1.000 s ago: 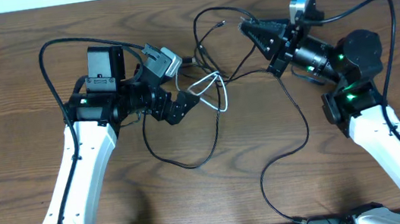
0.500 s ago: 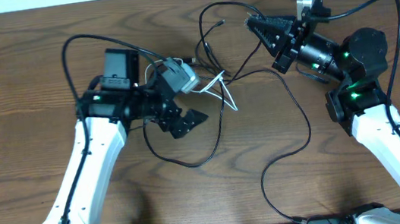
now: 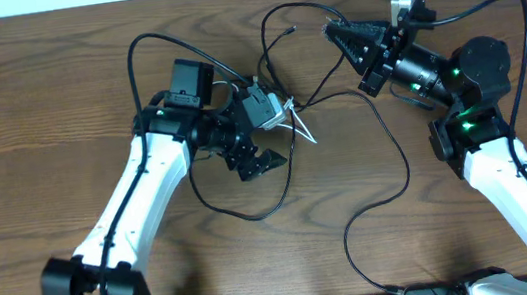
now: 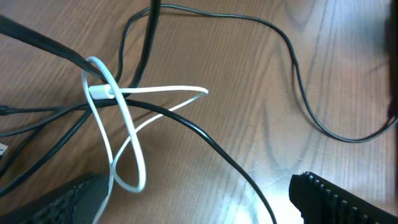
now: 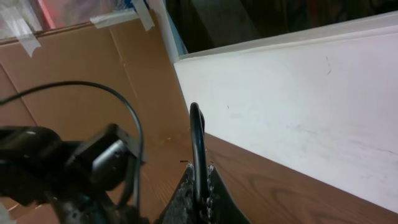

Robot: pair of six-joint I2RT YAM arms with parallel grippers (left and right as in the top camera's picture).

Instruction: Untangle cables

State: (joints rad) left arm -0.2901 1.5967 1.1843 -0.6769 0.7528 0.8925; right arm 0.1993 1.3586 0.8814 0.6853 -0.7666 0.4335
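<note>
1. The left gripper is hovering over the table with its jaws wide apart, holding nothing; it is sitting at 7 o'clock of the white cable.
2. The white cable is lying looped near the table's centre, toward 12 o'clock; black cables are crossing through its loop.
3. The right gripper is pinching a black cable between closed fingers, at 2 o'clock of the white loop.
4. One black strand is trailing in a long curve toward 6 o'clock.

Thin black flexible cords sprawl in crossing loops mid wooden table; thin white cord, folded, tangled among them near table's middle.
</note>
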